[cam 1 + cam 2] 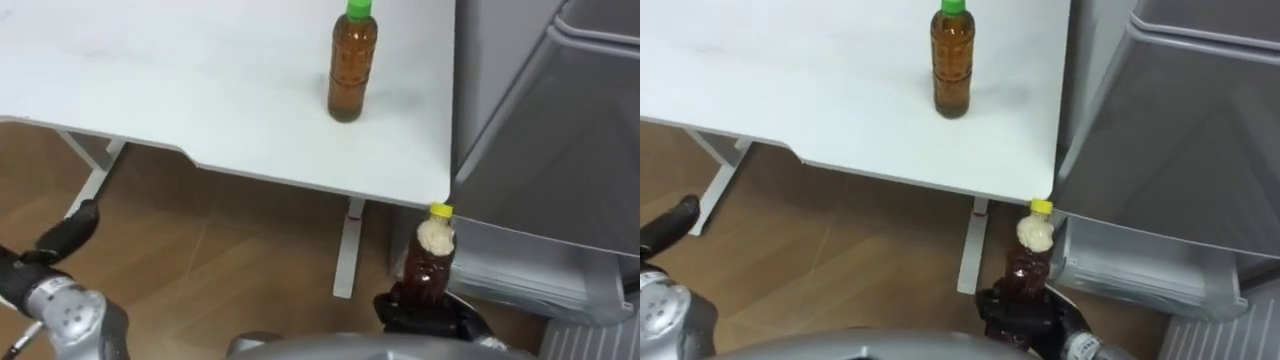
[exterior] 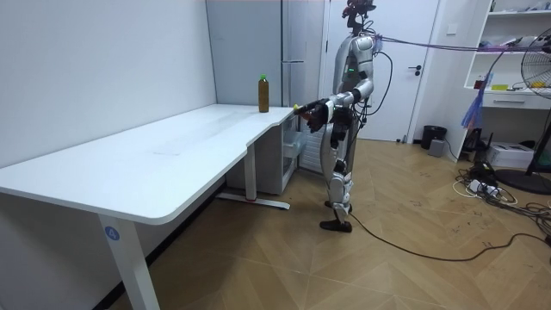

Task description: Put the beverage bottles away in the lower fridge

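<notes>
A brown drink bottle with a green cap [image 1: 352, 70] stands upright on the white table [image 1: 150, 90], near its right end. A second brown bottle with a yellow cap [image 1: 430, 255] is held upright below the table's right corner, over the floor. My right hand [image 1: 430, 318] is shut on its lower part. My left hand [image 1: 68, 232] hangs low at the left over the floor, with relaxed fingers and nothing in it. In the room view I stand at the table's end, beside the grey fridge [image 2: 293, 52], with the held bottle out in front of me.
The grey fridge [image 1: 570, 120] rises at the right, close to the table's edge. A pale grey shelf or drawer [image 1: 520, 265] of its lower part juts out just right of the held bottle. The table's white leg [image 1: 348, 250] stands on the wooden floor below the corner.
</notes>
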Motion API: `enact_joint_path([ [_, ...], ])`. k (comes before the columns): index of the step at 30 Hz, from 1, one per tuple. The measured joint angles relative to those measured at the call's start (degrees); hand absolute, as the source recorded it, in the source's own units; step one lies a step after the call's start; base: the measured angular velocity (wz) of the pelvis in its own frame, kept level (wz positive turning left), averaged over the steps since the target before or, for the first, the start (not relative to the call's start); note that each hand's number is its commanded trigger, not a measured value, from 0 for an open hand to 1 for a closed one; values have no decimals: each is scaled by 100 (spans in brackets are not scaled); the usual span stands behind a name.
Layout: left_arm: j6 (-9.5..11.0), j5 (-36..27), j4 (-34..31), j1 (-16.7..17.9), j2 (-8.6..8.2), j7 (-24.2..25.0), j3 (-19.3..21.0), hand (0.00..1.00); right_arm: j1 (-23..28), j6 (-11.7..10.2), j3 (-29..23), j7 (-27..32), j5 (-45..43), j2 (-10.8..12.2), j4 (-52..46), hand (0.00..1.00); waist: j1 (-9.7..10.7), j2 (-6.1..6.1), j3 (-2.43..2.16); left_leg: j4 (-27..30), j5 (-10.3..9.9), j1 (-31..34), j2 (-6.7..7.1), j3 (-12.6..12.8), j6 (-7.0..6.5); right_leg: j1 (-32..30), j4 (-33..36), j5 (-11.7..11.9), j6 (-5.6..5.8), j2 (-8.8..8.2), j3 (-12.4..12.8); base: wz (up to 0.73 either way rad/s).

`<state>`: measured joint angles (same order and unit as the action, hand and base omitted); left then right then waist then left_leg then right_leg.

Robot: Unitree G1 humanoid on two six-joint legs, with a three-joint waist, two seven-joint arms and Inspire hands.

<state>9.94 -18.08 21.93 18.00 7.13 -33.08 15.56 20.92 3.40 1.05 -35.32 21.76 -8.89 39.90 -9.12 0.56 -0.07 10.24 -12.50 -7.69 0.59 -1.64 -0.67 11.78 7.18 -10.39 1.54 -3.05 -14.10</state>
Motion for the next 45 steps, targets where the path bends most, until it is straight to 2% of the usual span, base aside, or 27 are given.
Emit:
enact_joint_path([
  [2, -47, -11, 262, 68, 3, 146, -37, 0, -35, 13, -72, 79, 256, -7, 231, 100, 81, 22, 1, -2, 1, -5, -2, 21, 0, 1, 9, 0, 0, 1, -7, -2],
  [5, -140, -45, 1055, 53, 17, 352, -36, 0, -179, 22, -338, 163, 586, -14, 812, 100, 143, 5, -1, -25, 0, -17, -1, 32, 0, -3, 11, 0, 0, 2, 4, -1],
  [11, -287, -252, 2141, 444, 24, 931, -4, 0, -210, 9, -904, 278, 1525, -157, 1809, 100, 226, -5, 5, -64, -37, -91, -28, 113, -1, 16, 12, 0, 1, 18, 65, -6],
  [14, -415, -267, 2841, 435, 60, 1299, -9, 0, -268, 21, -928, 346, 1957, -294, 2336, 100, 304, 7, 13, -66, -37, -99, -30, 121, -1, 13, 30, -1, 2, 19, 68, -1],
  [18, -661, -354, 3401, 405, 12, 1727, -18, 0, -343, 49, -938, 504, 2408, -303, 2847, 100, 398, 20, 18, -55, -42, -101, -43, 186, 3, -9, 38, -2, 3, 28, 135, -7],
  [25, -907, -418, 3813, 266, 18, 2213, -16, 0, -463, 192, -910, 875, 2594, -293, 3139, 100, 546, 43, 18, -21, -41, -68, -43, 275, 3, -86, 57, -41, 1, 8, 180, -4],
  [27, -991, -418, 3952, 199, 21, 2380, -28, 0, -467, 298, -907, 1045, 2975, -229, 3182, 100, 572, 55, 13, -23, -42, -71, -51, 304, 3, -84, 57, -46, 2, 14, 180, 0],
  [33, -1191, -183, 4031, 41, 22, 2720, -226, 0, -616, 400, -901, 1224, 3526, -125, 3346, 100, 577, 55, 16, -12, -56, -84, -84, 465, 20, -92, 57, -48, 0, 34, 275, -4],
  [36, -1211, 222, 4096, -57, 43, 2894, -405, 0, -726, 421, -889, 1283, 3655, -75, 3347, 100, 582, 51, 17, -18, -57, -74, -83, 466, 20, -92, 57, -48, 0, 36, 278, -1],
  [40, -1215, 416, 4121, -212, 41, 3003, -773, 0, -920, 416, -781, 1362, 3929, -34, 3337, 100, 627, 39, 22, -17, -59, -76, -79, 476, 16, -99, 57, -48, -1, 33, 270, 0],
  [44, -1214, 784, 4119, -410, 76, 3083, -1048, 0, -1107, 410, -665, 1495, 4499, 33, 3178, 100, 635, 18, 25, -50, -59, -22, -75, 484, 14, -191, 56, -48, 0, 33, 279, -1],
  [45, -1214, 912, 4106, -423, 96, 3082, -1134, 0, -1133, 407, -663, 1529, 4729, 67, 3065, 100, 697, 14, 27, -37, -58, 8, -72, 481, 14, -202, 53, -49, 1, 29, 258, 7],
])
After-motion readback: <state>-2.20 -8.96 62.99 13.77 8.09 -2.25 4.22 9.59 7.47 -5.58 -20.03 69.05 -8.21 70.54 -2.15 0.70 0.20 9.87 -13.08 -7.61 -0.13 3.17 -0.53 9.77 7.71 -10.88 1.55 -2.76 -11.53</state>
